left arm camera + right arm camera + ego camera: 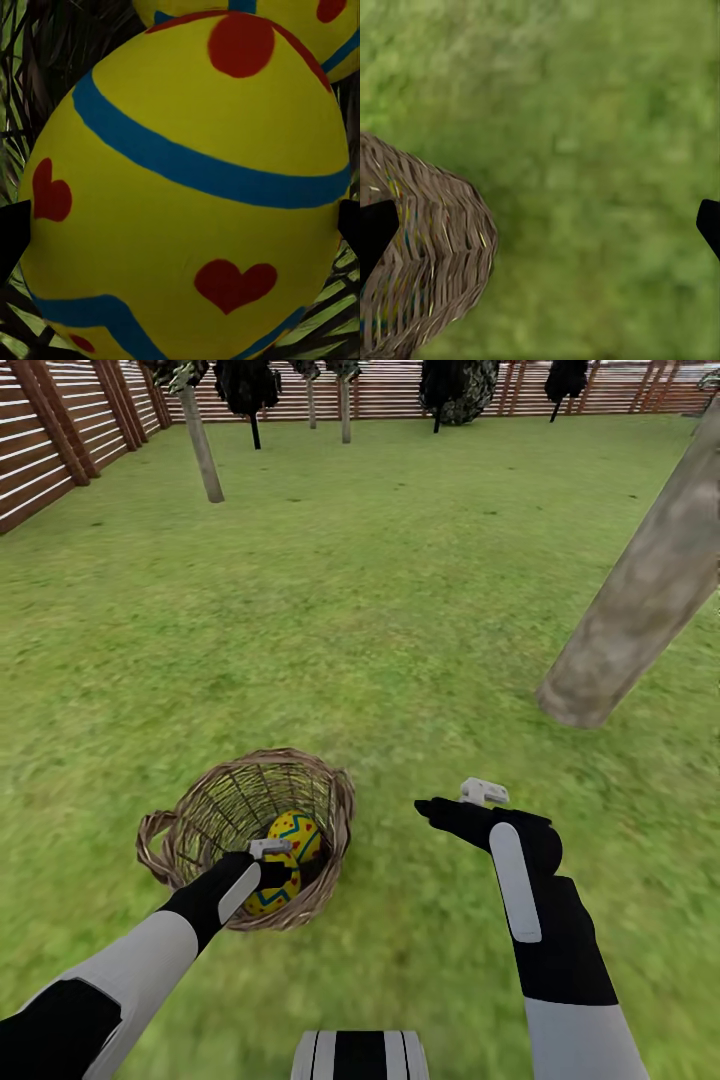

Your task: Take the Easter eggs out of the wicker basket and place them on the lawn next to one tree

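The wicker basket (200, 820) stands on the lawn (380, 610) just ahead of me. Two yellow Easter eggs with blue bands and red marks lie in it, one egg (298, 832) behind the other (268, 898). My left gripper (275, 868) reaches down into the basket. In the left wrist view its open gripper (180, 229) straddles the near egg (187, 187), one black fingertip (11, 236) at each side, and the second egg (247, 11) lies just beyond. My right gripper (432, 812) hovers open over grass to the right of the basket (427, 255).
A thick grey-brown tree trunk (640, 590) rises from the lawn ahead on the right, about an arm's length past my right hand. A thinner trunk (200, 445) stands far back on the left. A brown slatted fence (60, 430) borders the garden.
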Robot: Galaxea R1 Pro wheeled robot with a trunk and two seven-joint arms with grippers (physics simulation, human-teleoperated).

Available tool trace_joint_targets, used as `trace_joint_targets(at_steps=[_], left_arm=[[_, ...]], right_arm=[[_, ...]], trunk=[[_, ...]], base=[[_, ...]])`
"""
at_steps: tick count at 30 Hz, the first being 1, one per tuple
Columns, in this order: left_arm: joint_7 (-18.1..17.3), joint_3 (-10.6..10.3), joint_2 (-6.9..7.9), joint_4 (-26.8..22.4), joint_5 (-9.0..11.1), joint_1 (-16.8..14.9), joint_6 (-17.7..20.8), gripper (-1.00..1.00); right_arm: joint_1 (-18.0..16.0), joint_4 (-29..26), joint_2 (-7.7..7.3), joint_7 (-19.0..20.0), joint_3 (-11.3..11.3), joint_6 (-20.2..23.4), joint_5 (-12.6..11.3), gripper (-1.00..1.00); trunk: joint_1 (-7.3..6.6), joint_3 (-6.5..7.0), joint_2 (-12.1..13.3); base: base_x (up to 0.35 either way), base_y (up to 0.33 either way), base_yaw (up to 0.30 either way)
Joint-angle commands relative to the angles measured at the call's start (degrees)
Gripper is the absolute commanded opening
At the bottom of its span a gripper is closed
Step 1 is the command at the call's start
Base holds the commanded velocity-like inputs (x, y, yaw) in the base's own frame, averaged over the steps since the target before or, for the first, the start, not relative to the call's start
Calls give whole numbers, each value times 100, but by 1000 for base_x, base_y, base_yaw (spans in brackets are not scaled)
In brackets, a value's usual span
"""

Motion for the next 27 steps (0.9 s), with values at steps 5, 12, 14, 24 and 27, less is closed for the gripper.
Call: trace_joint_targets(at_steps=[5,12,14,24,27], left_arm=[[46,-32,7,-15,54,-2,23,-100],[37,-30,7,-15,54,-2,26,-100],[23,-30,7,-15,54,-2,26,-100],[35,-30,8,-13,54,-5,26,-100],[26,-30,7,-10,54,-8,26,-100]], right_arm=[[-4,-3,4,-52,-8,19,-60,100],[2,-3,4,-52,-2,19,-60,100],[0,-3,4,-52,-1,19,-60,100],[-3,-1,4,-52,-1,19,-60,100],[-3,-2,4,-52,-5,19,-60,100]], trunk=[[-3,19,0],[-19,152,8],[-19,152,8],[-26,218,12],[-34,284,16]], base=[[0,0,0],[0,0,0],[0,0,0],[0,0,0],[0,0,0]])
